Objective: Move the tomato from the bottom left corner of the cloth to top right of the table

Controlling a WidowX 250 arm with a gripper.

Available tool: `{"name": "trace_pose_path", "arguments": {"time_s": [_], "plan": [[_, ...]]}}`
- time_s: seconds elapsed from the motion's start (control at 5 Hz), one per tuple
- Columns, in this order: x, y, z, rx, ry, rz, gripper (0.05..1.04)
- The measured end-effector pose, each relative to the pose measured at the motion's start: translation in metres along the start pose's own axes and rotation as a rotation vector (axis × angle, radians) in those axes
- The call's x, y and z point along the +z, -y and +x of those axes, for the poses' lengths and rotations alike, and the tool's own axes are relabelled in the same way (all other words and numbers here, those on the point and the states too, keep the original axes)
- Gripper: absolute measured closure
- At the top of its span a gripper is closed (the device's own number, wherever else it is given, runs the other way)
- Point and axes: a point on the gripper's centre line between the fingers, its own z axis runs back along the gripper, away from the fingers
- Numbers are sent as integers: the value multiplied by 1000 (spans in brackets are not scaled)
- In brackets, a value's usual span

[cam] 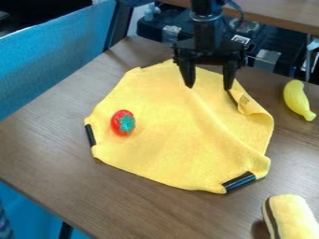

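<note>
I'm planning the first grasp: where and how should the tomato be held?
Probably around the middle of the tomato, with the gripper coming from straight above, one finger on each side. It looks roughly round, and the cloth lies fairly flat around it.

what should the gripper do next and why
Probably shift toward the camera view's left and lower down, fingers apart, until it is over the tomato: the gripper hangs open and empty above the far part of the yellow cloth, while the tomato lies near the cloth's left edge.
</note>
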Motion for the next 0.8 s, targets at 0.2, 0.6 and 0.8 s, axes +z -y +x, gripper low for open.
{"name": "trace_pose_path", "arguments": {"time_s": [0.2,0.6,0.8], "plan": [[-9,-27,-17,125,-44,71,83],[-16,-75,-50,364,67,105,83],[0,-87,-58,444,137,48,83]]}}
